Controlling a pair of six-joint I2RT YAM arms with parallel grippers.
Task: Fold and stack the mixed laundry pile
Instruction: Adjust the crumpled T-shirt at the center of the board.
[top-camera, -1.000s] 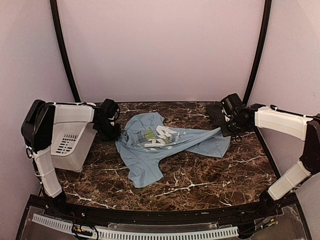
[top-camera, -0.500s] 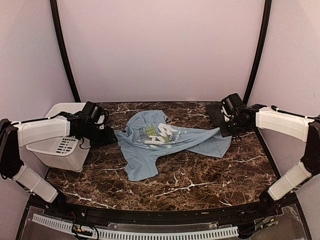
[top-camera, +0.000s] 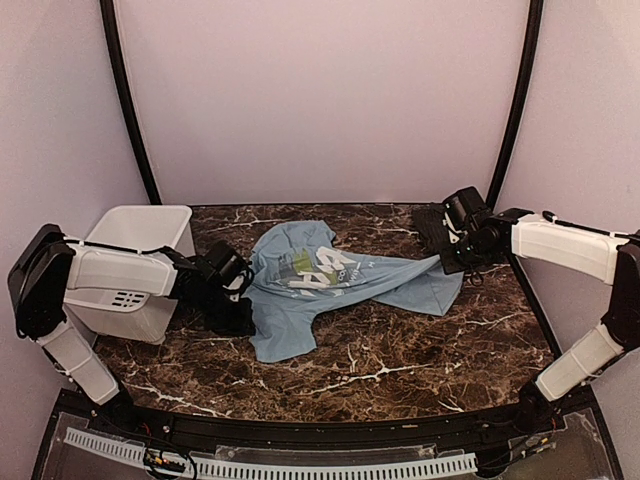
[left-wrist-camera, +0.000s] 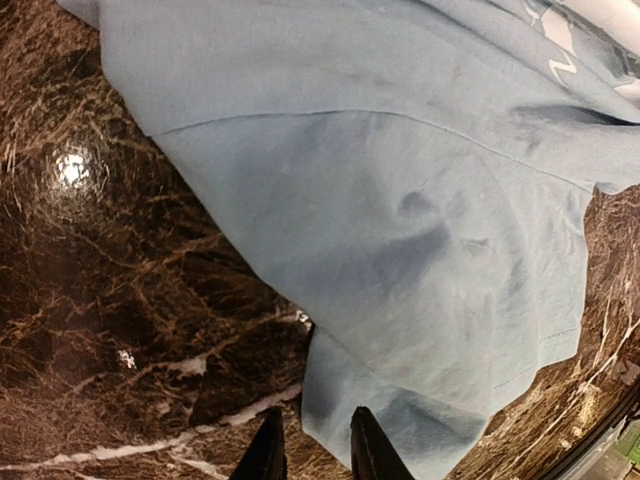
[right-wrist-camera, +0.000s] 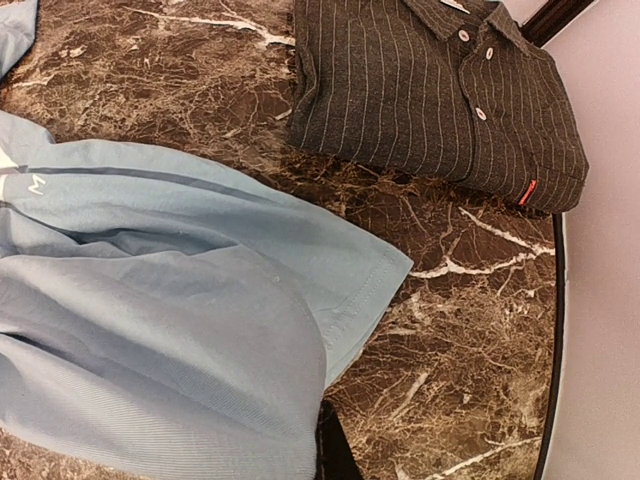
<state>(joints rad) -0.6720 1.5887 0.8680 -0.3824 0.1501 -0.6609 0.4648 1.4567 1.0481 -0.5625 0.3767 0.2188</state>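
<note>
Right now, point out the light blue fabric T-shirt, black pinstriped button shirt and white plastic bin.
Light blue fabric T-shirt (top-camera: 318, 272): top external view, chest print.
Black pinstriped button shirt (right-wrist-camera: 430, 95): right wrist view, front panel.
White plastic bin (top-camera: 140, 228): top external view, inner wall.

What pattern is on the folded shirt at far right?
The folded shirt is dark with fine pale pinstripes; right wrist view shows it best.
</note>
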